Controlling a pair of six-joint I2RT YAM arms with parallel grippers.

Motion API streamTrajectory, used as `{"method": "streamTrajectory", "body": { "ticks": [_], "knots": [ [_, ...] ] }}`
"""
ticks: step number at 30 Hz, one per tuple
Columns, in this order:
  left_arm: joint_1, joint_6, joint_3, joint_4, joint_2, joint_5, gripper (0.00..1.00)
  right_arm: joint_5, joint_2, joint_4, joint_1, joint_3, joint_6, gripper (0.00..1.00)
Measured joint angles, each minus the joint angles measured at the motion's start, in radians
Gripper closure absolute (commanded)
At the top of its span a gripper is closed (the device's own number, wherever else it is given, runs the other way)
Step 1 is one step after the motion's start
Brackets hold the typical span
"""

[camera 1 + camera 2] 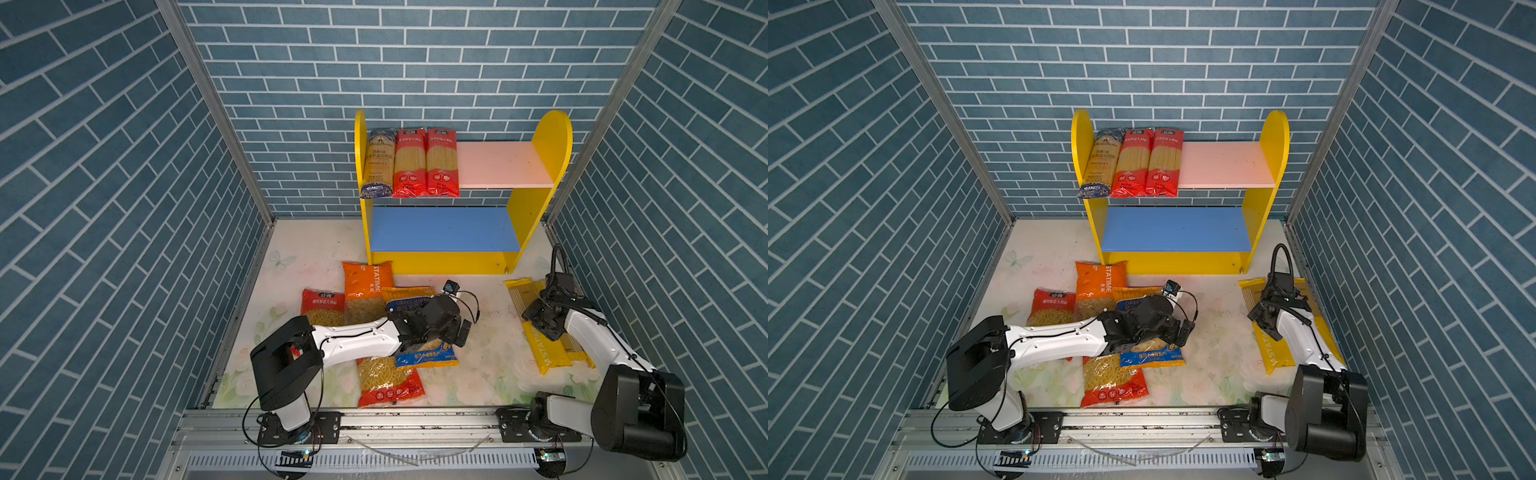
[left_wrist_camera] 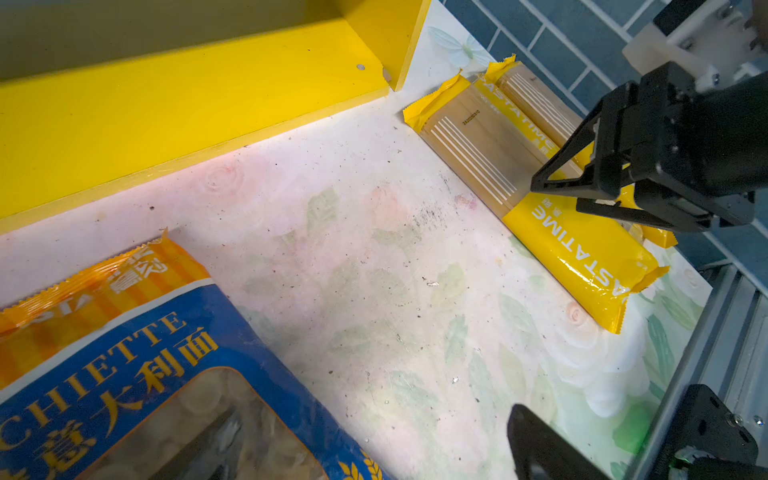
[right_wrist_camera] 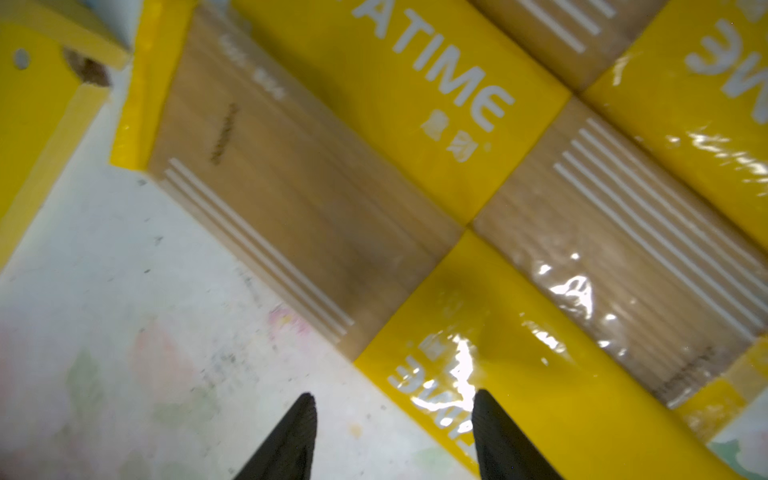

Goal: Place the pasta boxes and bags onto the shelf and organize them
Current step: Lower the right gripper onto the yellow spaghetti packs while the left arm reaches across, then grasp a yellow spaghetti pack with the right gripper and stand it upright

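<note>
blue brick walls (image 1: 374, 62), floral floor (image 1: 490, 374)

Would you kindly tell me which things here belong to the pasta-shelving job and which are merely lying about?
Job: shelf; dark blue spaghetti pack; two red spaghetti packs; yellow PASTATIME spaghetti packs; orange bag; two red bags; blue-yellow bag.
Not the job: floral table cover; brick-pattern walls; front aluminium rail.

We are holding both arms low and forward, jaws apart.
Our left arm (image 1: 357, 336) is lying nearly level, its wrist rolled, so the left gripper (image 1: 457, 334) is pointing across toward our right side with its fingers spread wide. Our right arm (image 1: 596, 332) is bending at the elbow and tipping its wrist downward; the right gripper (image 3: 392, 395) is showing parted fingers, less widely spread, clasping nothing.
</note>
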Motion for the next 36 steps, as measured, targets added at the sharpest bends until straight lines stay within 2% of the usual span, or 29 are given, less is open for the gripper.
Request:
{"method": "streamTrajectory", "body": {
  "ticks": [4,9,12,21,25,28,31,33,36],
  "knots": [
    [0.000,0.007,0.000,-0.003,0.000,0.000,0.01,-0.012,0.074,0.044,-0.003,-0.017,0.007,0.41],
    [0.000,0.014,0.000,-0.002,0.000,0.000,0.00,-0.027,0.068,0.098,0.011,-0.044,0.052,0.43],
    [0.000,0.017,0.000,-0.002,0.000,0.000,0.00,-0.021,0.060,0.132,0.072,-0.063,0.083,0.43],
    [0.000,0.021,0.000,-0.002,0.000,-0.002,0.00,-0.056,0.077,0.244,0.346,-0.078,0.207,0.44],
    [0.000,0.022,0.000,-0.002,0.000,-0.005,0.00,-0.086,0.090,0.261,0.391,-0.066,0.224,0.43],
    [0.000,0.022,0.000,-0.002,0.000,-0.006,0.00,-0.132,0.083,0.231,0.390,-0.055,0.214,0.41],
    [0.001,0.026,0.005,-0.005,0.001,-0.003,0.00,-0.252,0.056,0.192,0.338,-0.055,0.169,0.40],
    [0.001,0.029,0.035,-0.012,0.019,0.008,0.01,-0.336,0.038,0.178,0.256,-0.056,0.138,0.40],
    [0.001,0.029,0.093,-0.004,0.071,0.032,0.01,-0.404,0.016,0.169,0.114,-0.056,0.101,0.39]
  ]
}}
